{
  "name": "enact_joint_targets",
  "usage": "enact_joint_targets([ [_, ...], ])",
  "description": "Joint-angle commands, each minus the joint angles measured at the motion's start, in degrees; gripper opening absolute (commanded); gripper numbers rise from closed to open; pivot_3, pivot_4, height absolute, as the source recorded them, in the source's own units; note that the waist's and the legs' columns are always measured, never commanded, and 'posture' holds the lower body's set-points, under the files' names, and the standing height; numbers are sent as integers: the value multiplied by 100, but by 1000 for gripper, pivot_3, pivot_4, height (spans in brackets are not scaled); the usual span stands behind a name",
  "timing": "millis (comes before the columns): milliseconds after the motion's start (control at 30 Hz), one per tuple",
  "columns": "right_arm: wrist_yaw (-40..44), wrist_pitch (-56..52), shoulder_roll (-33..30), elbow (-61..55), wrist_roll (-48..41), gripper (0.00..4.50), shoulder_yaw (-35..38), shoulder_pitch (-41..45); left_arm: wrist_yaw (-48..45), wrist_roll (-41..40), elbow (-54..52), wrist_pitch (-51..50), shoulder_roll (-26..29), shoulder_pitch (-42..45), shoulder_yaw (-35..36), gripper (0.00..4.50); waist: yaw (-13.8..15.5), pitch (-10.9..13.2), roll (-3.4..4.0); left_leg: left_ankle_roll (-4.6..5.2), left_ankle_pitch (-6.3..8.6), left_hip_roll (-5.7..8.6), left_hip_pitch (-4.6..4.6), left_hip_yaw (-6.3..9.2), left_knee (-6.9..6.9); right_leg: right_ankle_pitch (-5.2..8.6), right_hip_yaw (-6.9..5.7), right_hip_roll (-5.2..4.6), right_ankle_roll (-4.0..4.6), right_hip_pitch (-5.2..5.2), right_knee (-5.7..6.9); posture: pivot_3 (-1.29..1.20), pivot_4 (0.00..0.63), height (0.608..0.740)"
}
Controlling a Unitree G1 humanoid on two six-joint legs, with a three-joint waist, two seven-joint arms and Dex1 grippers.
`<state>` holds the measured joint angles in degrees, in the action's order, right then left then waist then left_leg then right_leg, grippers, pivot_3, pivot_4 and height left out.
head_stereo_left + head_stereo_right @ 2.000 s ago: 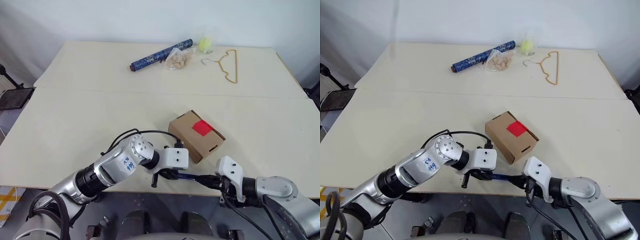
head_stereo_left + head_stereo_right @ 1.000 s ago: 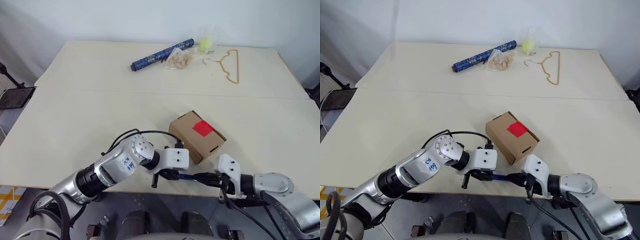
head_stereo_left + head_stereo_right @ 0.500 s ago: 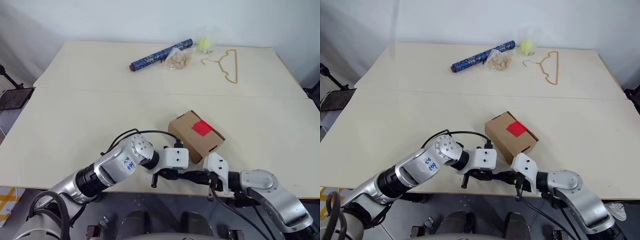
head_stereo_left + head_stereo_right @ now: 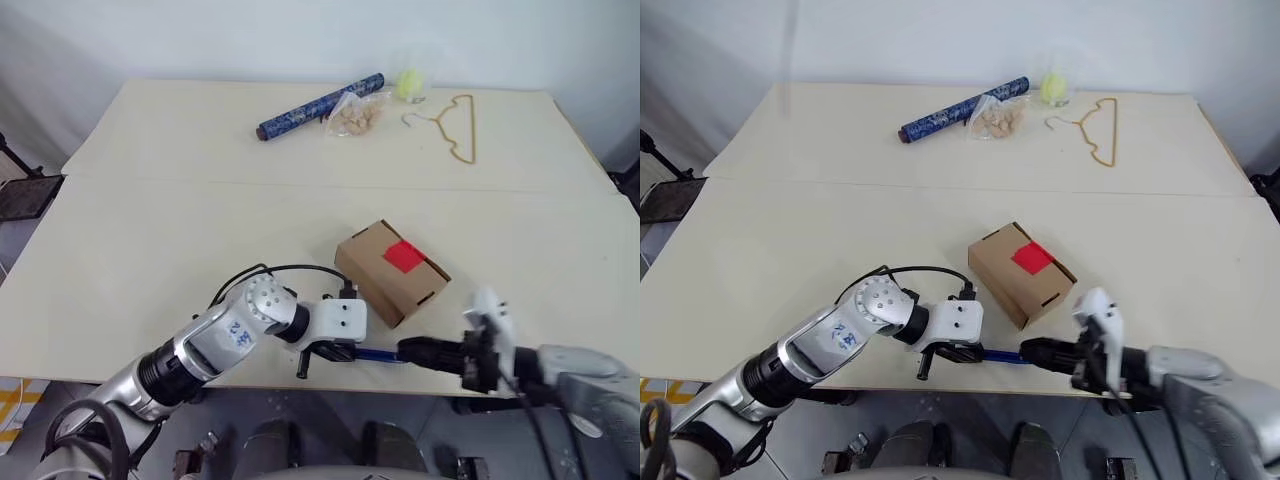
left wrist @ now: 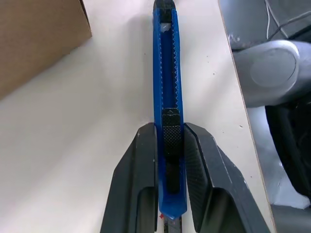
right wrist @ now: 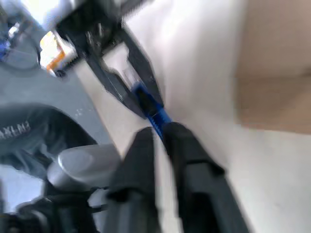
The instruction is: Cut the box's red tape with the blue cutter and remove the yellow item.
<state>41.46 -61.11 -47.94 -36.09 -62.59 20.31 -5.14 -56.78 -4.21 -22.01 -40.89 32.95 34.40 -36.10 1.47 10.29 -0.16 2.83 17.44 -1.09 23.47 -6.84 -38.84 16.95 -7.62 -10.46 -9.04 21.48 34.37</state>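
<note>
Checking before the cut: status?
Left gripper shut on blue cutter. Right gripper at cutter's far end, grip unclear. Box closed, red tape uncut. Nothing blocking.

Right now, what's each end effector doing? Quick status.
Left end effector: shut on the blue cutter.
Right end effector: at the cutter's far tip; open or shut cannot be told.
</note>
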Motion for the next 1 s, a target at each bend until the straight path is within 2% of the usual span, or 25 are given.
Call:
enact_joint_targets([
  [33, -825, -696, -859, -69, -2091, 1944, 804, -31, 175, 48, -179, 973, 96, -184, 535, 424, 4, 8, 11, 2, 0, 1, 1, -1, 3, 0, 3, -1, 0, -2, -11, 0, 150, 740],
  [167, -1968, -526, -2279, 381, -4326, 3385, 722, -102, -10, 1, -223, 1806, 197, -294, 763, 424, 11, 10, 11, 9, 1, 2, 8, -1, 6, 0, 2, -3, 2, -9, -35, 0, 150, 740],
  [233, -2484, -446, -3087, 555, -4912, 4081, 277, 27, -37, 26, -231, 2126, 156, -270, 810, 424, 6, 13, 18, 18, 6, 8, 15, -7, 5, -1, -2, -5, -1, -6, -46, 0, 150, 740],
  [267, -2611, -293, -3212, 673, -5014, 4371, 0, 182, -62, 33, -236, 2268, 130, -257, 810, 424, 0, 14, 17, 23, 9, 11, 17, -14, 4, -2, -2, -8, -3, -2, -47, 0, 150, 740],
  [333, -2590, -84, -3235, 879, -5041, 4445, -418, 509, -101, 39, -231, 2415, 91, -249, 794, 424, -1, 24, -9, 24, 10, 8, 19, -15, -4, -4, -9, -6, -6, -3, -49, 0, 150, 740],
  [533, -2639, -388, -3428, 1286, -5041, 4445, -1562, 1377, -128, 55, -315, 2466, -70, -245, 690, 424, 12, 26, -4, 37, 4, 18, 66, -4, -25, -16, -22, -2, -29, 12, -47, 0, 150, 740],
  [633, -2673, -441, -3301, 1380, -5041, 4445, -1941, 1690, -126, 103, -295, 2434, -170, -198, 646, 424, 7, 26, -4, 41, 4, 21, 69, -4, -28, -20, -22, -3, -35, 10, -51, 0, 150, 740],
  [833, -3060, -322, -2728, 1483, -5041, 4445, -2472, 2010, -98, 188, -111, 2369, -484, -14, 538, 424, 10, 26, -3, 40, 3, 20, 69, -1, -29, -20, -25, -2, -35, 10, -49, 0, 150, 740],
  [1000, -3292, -405, -2443, 1632, -5041, 4445, -2534, 2178, -120, 255, 21, 2341, -669, 112, 494, 424, 8, 26, -3, 45, 0, 23, 70, -3, -32, -21, -24, -3, -36, 9, -48, 0, 150, 740],
])
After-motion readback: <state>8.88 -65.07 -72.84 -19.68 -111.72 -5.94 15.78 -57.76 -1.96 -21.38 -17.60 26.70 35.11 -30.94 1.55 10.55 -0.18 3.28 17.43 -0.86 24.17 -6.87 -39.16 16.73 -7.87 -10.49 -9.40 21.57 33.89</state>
